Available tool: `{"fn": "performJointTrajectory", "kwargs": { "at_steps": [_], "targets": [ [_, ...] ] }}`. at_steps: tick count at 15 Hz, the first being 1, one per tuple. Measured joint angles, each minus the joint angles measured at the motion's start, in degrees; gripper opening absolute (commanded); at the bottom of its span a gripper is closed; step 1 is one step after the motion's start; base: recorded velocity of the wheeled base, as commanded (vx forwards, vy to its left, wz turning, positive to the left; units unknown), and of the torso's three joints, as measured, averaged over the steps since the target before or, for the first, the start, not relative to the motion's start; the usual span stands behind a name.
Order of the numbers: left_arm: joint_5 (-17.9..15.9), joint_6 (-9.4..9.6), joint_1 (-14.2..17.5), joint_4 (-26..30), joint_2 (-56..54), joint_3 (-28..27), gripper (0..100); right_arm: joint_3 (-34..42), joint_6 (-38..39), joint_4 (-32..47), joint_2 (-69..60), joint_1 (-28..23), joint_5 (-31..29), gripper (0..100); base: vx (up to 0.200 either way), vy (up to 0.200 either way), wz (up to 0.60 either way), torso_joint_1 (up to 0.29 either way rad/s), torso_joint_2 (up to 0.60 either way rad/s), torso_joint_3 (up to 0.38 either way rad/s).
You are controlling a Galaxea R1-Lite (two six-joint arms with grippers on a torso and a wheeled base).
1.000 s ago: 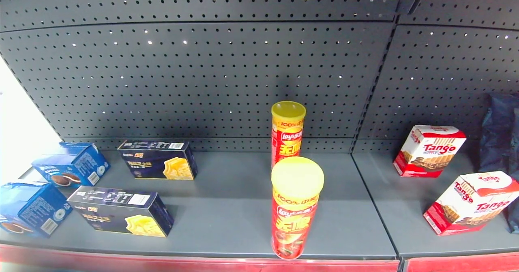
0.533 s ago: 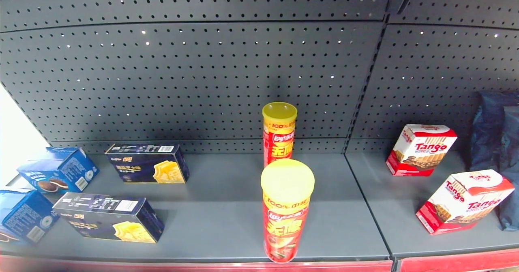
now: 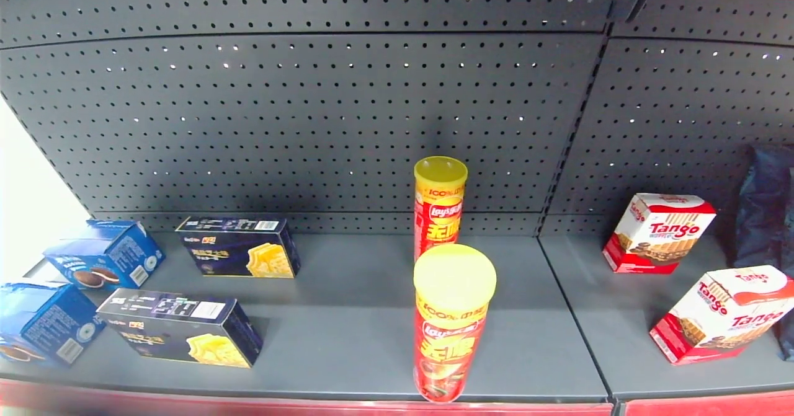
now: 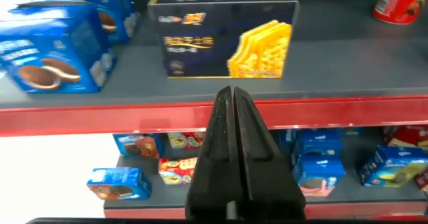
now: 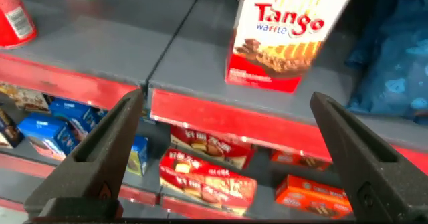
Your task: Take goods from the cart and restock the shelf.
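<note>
Your left gripper [image 4: 232, 93] is hanging pressed together, facing the dark box [image 4: 224, 33]; your right gripper [image 5: 226, 98] is gaping wide, facing the wafer box [image 5: 287, 33].

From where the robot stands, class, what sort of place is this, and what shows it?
Most likely a shop's snack aisle: a pegboard-backed grey shelf with a red front edge, packaged goods such as chip cans and wafer boxes, and more boxed snacks stocked underneath.

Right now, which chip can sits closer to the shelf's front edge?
The near chip can, standing at the red front lip; the other chip can stands behind it, by the pegboard.
</note>
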Motion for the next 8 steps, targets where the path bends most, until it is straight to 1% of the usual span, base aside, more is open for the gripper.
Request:
{"fn": "performJointTrajectory", "kwargs": {
  "at_steps": [2,5,8],
  "targets": [
    [-0.04,0.05,0.0,0.0,0.0,0.0,0,0.0,0.27,-0.02,0.0,0.06,-0.07,100,0.0,0.0,0.0,0.0,0.0,0.0],
    [-0.04,0.11,0.0,0.0,0.02,0.0,0,0.0,0.27,-0.05,0.0,0.0,0.0,100,-0.2,0.0,0.0,0.004,0.0,0.001],
    [0.1,0.0,-0.02,0.02,0.02,0.0,0,0.02,0.27,-0.05,0.02,0.0,0.2,100,0.0,0.0,0.0,0.0,0.0,0.0]
  ]
}}
